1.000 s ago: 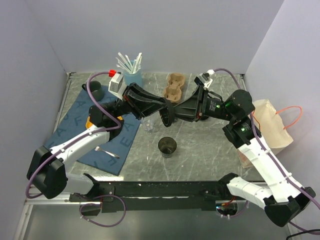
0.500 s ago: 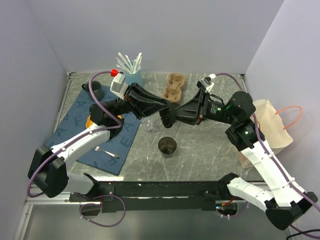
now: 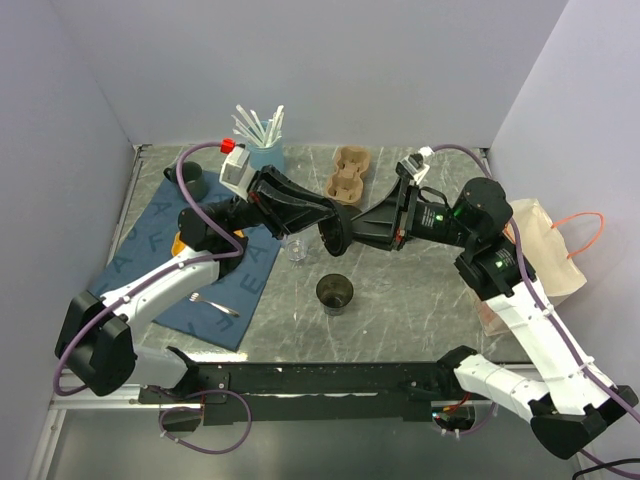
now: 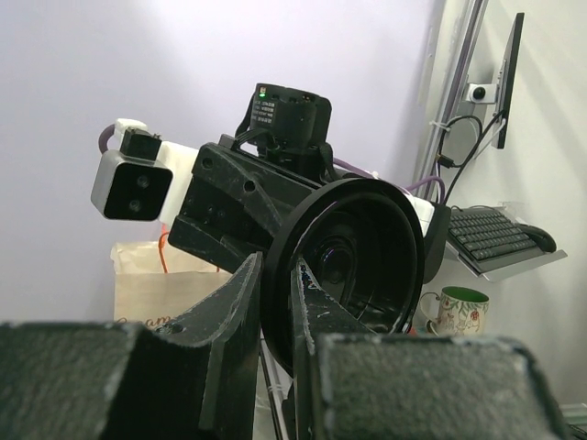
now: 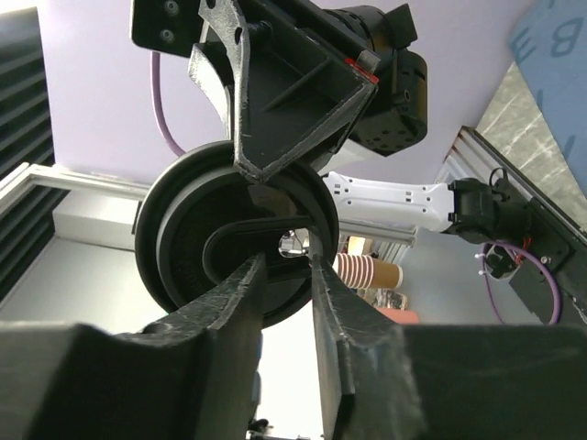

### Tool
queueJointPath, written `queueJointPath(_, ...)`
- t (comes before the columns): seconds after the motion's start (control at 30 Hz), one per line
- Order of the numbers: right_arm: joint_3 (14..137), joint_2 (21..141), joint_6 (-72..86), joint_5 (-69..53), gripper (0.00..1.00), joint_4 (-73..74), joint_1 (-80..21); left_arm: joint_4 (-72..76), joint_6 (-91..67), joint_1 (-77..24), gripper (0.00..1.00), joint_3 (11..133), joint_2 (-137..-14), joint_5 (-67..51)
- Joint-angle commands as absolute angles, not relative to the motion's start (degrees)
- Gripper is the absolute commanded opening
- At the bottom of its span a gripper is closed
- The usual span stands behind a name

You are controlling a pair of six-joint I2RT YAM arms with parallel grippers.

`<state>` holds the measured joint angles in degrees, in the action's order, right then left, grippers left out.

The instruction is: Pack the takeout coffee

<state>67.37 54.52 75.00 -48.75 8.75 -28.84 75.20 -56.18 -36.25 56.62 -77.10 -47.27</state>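
The takeout coffee cup (image 3: 334, 293), small and black, stands lidless on the marble table in front of both arms. Its round black lid (image 3: 333, 232) hangs in the air above the table's middle. My left gripper (image 3: 328, 222) is shut on the lid's rim; the left wrist view shows the lid (image 4: 353, 257) from below with its rim between my fingertips (image 4: 275, 266). My right gripper (image 3: 346, 232) faces the lid from the other side. In the right wrist view its jaws (image 5: 284, 261) stand a little apart at the lower edge of the lid (image 5: 229, 229).
A clear glass (image 3: 296, 249) stands just left of the cup. A cardboard cup carrier (image 3: 348, 173) lies at the back, a paper bag (image 3: 545, 250) at the right. A dark mug (image 3: 192, 180), a blue utensil cup (image 3: 262, 150) and a fork (image 3: 212, 303) are around the blue cloth (image 3: 150, 245).
My right arm has turned slightly and its jaws have narrowed a little at the lid. The left gripper and the lid have stayed where they were.
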Motion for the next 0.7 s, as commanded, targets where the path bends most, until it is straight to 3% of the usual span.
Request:
queueJointPath(0.0,69.26,53.70,73.65,-49.83,0.38,10.55,-29.09,94.39,-54.05,-35.68,0.01,58.97,-75.67,-45.70)
queueJointPath(0.3,69.52,53.00,71.37,-47.81,0.37,16.52,-28.83,93.87,-53.53,-35.60,0.01,59.68,-75.50,-46.06)
queueJointPath(0.67,64.87,53.00,82.79,-52.12,0.38,-1.91,-28.83,98.52,-55.45,-35.77,0.01,59.59,-77.34,-43.86)
